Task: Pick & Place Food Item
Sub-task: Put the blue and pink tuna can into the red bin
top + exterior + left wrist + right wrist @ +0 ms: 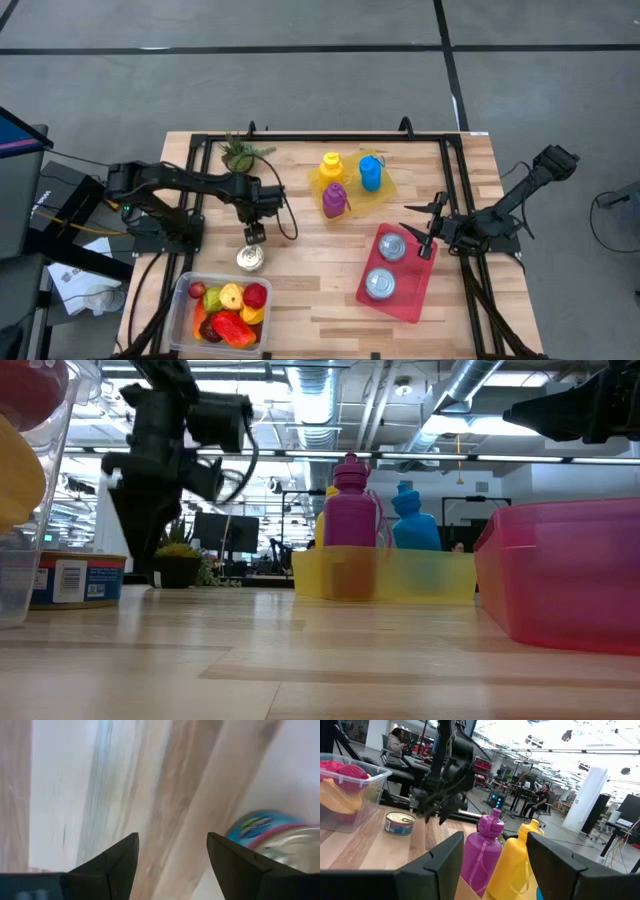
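A small tin can [250,259] with a blue and pink label stands on its flat base on the wooden table, just beyond the clear bin [180,300]. The bin holds several toy fruits and vegetables. My left gripper [254,236] points down just on the far side of the can, a little above the table. It is open, with only bare wood between its fingers [172,837], and the can [270,840] lies off to one side. My right gripper [415,222] waits open over the far end of the red tray [420,300], pointing toward the table's left.
The red tray at the right holds two silver cans [392,246]. A yellow tray [385,190] at the far middle carries a yellow, a purple and a blue bottle [371,173]. A small potted plant [240,152] stands at the far left. Bare wood lies in the near middle.
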Available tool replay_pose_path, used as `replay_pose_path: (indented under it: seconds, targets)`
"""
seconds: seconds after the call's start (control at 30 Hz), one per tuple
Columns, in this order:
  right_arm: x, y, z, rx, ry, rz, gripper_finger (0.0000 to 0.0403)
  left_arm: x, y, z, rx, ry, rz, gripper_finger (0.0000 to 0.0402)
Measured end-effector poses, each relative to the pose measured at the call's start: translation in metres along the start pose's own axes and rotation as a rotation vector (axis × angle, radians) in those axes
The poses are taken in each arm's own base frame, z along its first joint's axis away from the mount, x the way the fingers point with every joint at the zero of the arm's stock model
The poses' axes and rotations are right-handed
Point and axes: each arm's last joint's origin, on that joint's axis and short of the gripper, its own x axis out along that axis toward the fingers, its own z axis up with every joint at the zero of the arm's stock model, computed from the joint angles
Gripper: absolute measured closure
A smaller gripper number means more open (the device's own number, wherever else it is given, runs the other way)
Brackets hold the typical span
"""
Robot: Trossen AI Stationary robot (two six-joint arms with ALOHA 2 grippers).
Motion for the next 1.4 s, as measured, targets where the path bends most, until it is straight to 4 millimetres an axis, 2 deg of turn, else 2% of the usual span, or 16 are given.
replay_pose_path:
  seconds: [0.13, 0.23, 0.4, 0.8, 1.17, 1.4]
  targets:
    - [0.000, 0.000, 0.000, 0.000, 0.001, -0.002, 0.0195, -0.017, -0.005, -0.006, 0.002, -0.076, -0.093, 0.0174]
    - [0.000, 0.000, 0.000, 0.000, 0.001, -0.002, 0.0195, -0.019, -0.013, -0.008, 0.017, -0.073, -0.144, 0.0174]
    - [0.000, 0.000, 0.000, 0.000, 0.002, -0.003, 0.0195, -0.008, -0.025, -0.009, 0.059, -0.005, -0.158, 0.0174]
    - [0.000, 0.000, 0.000, 0.003, 0.003, -0.006, 0.0195, 0.011, -0.024, 0.001, 0.079, 0.048, -0.102, 0.0174]
    - [0.000, 0.000, 0.000, 0.003, 0.003, -0.006, 0.0195, 0.006, -0.017, 0.033, 0.045, -0.253, -0.028, 0.0174]
    - [0.001, 0.000, 0.003, 0.007, 0.001, -0.007, 0.0195, 0.005, -0.014, 0.038, 0.028, -0.299, -0.034, 0.0174]
